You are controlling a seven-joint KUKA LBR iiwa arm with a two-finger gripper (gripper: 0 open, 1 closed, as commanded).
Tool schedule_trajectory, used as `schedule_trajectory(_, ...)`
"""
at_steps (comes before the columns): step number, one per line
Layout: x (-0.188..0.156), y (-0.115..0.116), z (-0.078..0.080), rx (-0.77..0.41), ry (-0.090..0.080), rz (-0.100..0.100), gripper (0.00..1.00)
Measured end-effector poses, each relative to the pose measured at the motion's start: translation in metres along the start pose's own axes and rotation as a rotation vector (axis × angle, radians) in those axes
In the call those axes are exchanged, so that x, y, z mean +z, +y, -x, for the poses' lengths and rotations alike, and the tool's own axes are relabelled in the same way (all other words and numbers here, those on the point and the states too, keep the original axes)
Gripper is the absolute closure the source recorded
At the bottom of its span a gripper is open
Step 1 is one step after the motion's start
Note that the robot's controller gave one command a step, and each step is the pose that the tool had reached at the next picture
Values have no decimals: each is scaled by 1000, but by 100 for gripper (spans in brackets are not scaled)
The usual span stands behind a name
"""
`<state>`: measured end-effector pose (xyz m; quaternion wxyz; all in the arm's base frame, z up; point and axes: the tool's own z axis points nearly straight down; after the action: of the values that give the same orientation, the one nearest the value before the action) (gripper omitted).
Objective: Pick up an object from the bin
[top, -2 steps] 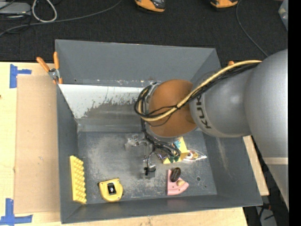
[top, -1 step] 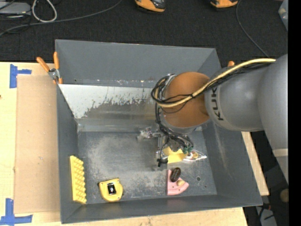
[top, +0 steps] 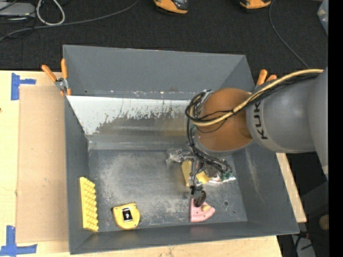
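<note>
Arm's gripper (top: 197,189) hangs low in the bin (top: 134,90), tip just above the pink piece (top: 202,213), which lies flat on the floor by the near wall. Can't tell if the gripper is wide or narrow: cables & the orange wrist cover (top: 222,119) crowd it. A dark bit (top: 199,198) sits right at its tip, touching the pink piece's top edge. Unclear whether that's part of the tool or a separate thing. Nothing visibly held.

Just beyond the pink piece, under the wrist, there's a small clutter: a pale yellow piece (top: 186,173) & a white-and-green scrap (top: 224,178). Well left of the pink piece is a yellow tape measure (top: 126,216), and further left a yellow ridged block (top: 88,203), both along the same wall.

Arm prob. stands near-vertical so it can drop straight down w/o brushing the clutter. Pink piece looks the likeliest target, being the nearest thing. Its flat shape may let it slip.
</note>
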<state>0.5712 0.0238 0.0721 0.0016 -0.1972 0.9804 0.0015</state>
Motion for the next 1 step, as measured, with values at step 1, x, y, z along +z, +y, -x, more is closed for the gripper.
schedule_trajectory(1,-63,-62,17,-216,-1,2,0)
